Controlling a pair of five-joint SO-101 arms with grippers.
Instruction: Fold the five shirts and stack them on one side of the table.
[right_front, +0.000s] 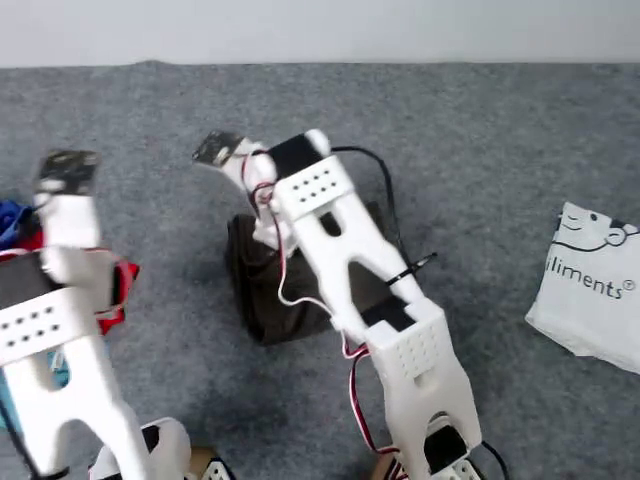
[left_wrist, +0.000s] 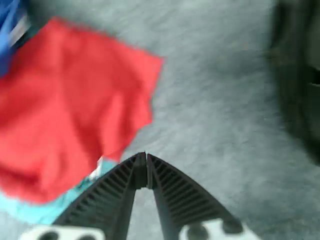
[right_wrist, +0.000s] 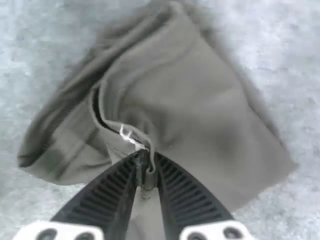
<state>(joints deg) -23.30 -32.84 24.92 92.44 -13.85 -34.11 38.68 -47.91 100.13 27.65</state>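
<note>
Left arm (right_front: 60, 340): nearest, at the left side of the desk (right_front: 480, 140), standing over a pile of coloured shirts.
Left hand (left_wrist: 146, 159): fingers pressed tip to tip with nothing between them. Tips over bare grey desk, just beside the red shirt's edge.
Red shirt (left_wrist: 70, 110): on top of the pile at the desk's left side, lying flat, one corner pointing toward the middle of the desk.
Teal shirt (left_wrist: 30, 212): under the red shirt, with just a strip showing along its near edge.
Blue shirt (left_wrist: 10, 25): touching the red shirt on its far side, close to the desk's left edge.
Right arm (right_front: 350, 250): stretched from the near edge toward mid-desk, across the dark shirt.
Right hand (right_wrist: 145, 162): clamped tight on a fold of the dark shirt, cloth pinched between the tips.
Dark shirt (right_wrist: 200, 100): mid-desk, well apart from the coloured pile. Doubled over into a rough block, layered edges showing at one side.
White bag (right_front: 595, 285): printed, at the desk's right edge, well apart from the dark shirt.
Wall (right_front: 320, 30): pale, beyond the desk's far edge.
</note>
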